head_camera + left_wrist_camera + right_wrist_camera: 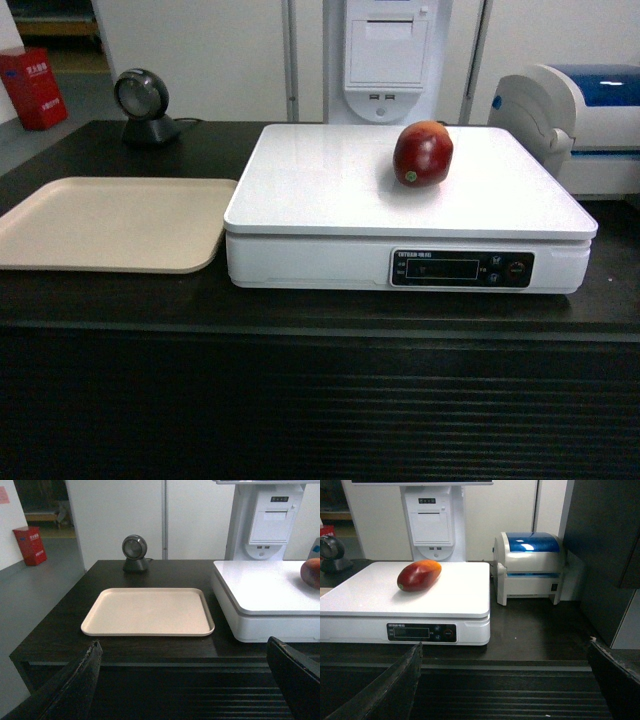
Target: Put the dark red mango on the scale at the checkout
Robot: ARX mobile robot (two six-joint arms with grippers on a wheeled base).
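The dark red mango (423,153) lies on the scale (330,190) platform, far right (task looks done). Both hands, left hand (185,680) and right hand (505,680), hang apart, empty, near the table (300,300) edge.

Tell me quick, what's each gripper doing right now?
Left gripper: open, holding nothing.
Right gripper: open, holding nothing; the dark red mango lies on the scale.

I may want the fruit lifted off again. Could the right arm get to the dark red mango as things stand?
Probably yes. The dark red mango lies alone on the scale, nothing stands in front of it, and the right gripper is open and faces it.
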